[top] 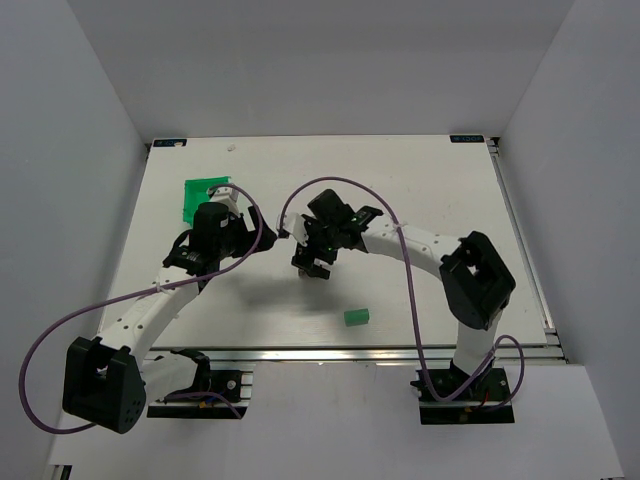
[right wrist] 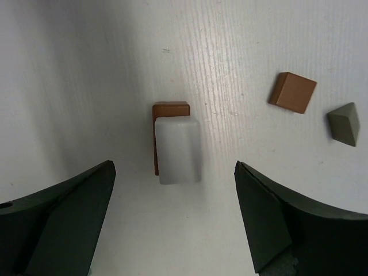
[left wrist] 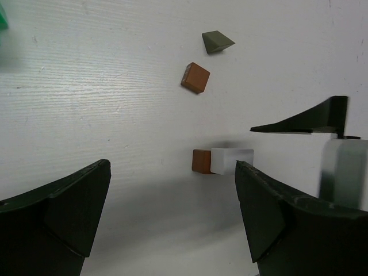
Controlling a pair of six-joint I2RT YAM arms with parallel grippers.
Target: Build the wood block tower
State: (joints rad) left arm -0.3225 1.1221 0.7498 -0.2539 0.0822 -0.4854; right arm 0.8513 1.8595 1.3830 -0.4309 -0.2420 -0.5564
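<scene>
The wood block tower [right wrist: 175, 146] stands two high; a third block comes next.
The right gripper [top: 315, 268] above it and the left gripper [left wrist: 172, 165] near it both gape empty; the loose brown block [right wrist: 292, 92] beside it looks the likely pick.

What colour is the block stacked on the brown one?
Whitish; the top block shows best in the right wrist view.

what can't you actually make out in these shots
top view: wood block tower hidden under the right gripper
top view: green bin partly covered by the left arm
left wrist view: green patch cut off by the top-left edge, blurred
</scene>
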